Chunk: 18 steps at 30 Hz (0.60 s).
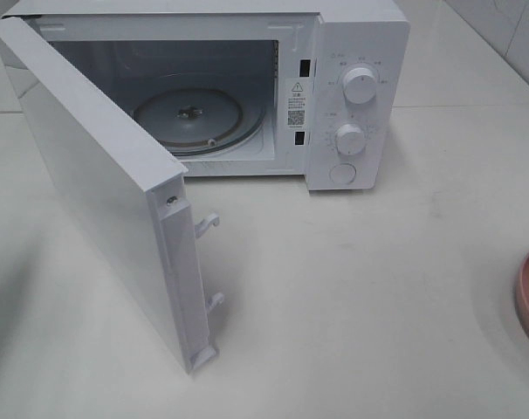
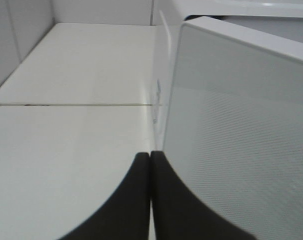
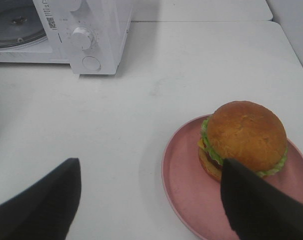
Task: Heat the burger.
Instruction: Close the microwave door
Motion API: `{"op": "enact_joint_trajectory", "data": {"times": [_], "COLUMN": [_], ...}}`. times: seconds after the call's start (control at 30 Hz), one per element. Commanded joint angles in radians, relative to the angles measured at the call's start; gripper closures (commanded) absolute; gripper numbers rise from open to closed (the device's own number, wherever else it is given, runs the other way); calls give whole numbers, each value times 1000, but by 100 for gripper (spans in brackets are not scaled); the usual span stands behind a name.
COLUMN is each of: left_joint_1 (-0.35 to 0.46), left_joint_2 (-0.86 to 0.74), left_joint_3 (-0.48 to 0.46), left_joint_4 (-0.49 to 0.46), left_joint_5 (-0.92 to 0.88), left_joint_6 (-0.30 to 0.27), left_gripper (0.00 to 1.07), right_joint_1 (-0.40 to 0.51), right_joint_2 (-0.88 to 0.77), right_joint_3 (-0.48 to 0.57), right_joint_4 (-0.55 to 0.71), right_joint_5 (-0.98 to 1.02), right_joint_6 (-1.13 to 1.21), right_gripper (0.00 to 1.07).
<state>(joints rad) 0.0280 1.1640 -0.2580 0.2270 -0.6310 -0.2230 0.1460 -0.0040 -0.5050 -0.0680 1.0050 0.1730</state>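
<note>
On the bench from above: microwave door open, turntable bare. Left wrist: left tool shut, empty, beside the door. Right wrist: right tool wide open, empty, above the burger on its plate. Loading, closing, heating remain.

This reads as a staged kitchen corner in a robot test room rather than a lived-in home. A white microwave with two dials stands door-open on a plain white bench, pale tiled wall behind it. A burger sits on a pink plate (the only food around). The bench is made of butted panels with a visible seam, which looks more lab than household.
</note>
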Motion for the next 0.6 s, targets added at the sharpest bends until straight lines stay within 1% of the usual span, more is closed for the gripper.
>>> {"op": "enact_joint_trajectory", "data": {"times": [0.03,0.07,0.13,0.17,0.27,0.3,0.33,0.37,0.4,0.43,0.5,0.53,0.57,0.6], "left_joint_1": [0,0,-3,-26,-44,-86,-142,-142,-170,-170,-262,-262,-287,-333], "left_joint_2": [50,90,111,146,162,189,215,215,229,229,265,265,273,289], "left_joint_3": [0,-2,-3,-3,-4,-9,-15,-15,-19,-19,-28,-28,-28,-28], "left_joint_4": [96,135,142,137,132,118,86,86,62,62,-53,-53,-86,-141], "left_joint_5": [-96,-142,-168,-202,-214,-216,-220,-220,-220,-220,-228,-228,-240,-259], "left_joint_6": [-64,-77,-80,-79,-75,-56,-21,-21,-2,-2,61,61,78,107], "left_gripper": [107,107,107,107,107,107,107,107,107,107,107,107,107,107], "right_joint_1": [-7,-7,-7,-7,-7,-7,-7,-7,-7,-7,-7,-7,-7,-7], "right_joint_2": [-29,-29,-29,-29,-29,-29,-29,-29,-29,-29,-29,-29,-29,-29], "right_joint_3": [4,4,4,4,4,4,4,4,4,4,4,4,4,4], "right_joint_4": [2,2,2,2,2,2,2,2,2,2,2,2,2,2], "right_joint_5": [-5,-5,-5,-5,-5,-5,-5,-5,-5,-5,-5,-5,-5,-5], "right_joint_6": [-10,-10,-10,-10,-10,-10,-10,-10,-10,-10,-10,-10,-10,-10], "right_gripper": [32,32,32,32,32,32,32,32,32,32,32,32,32,32]}}
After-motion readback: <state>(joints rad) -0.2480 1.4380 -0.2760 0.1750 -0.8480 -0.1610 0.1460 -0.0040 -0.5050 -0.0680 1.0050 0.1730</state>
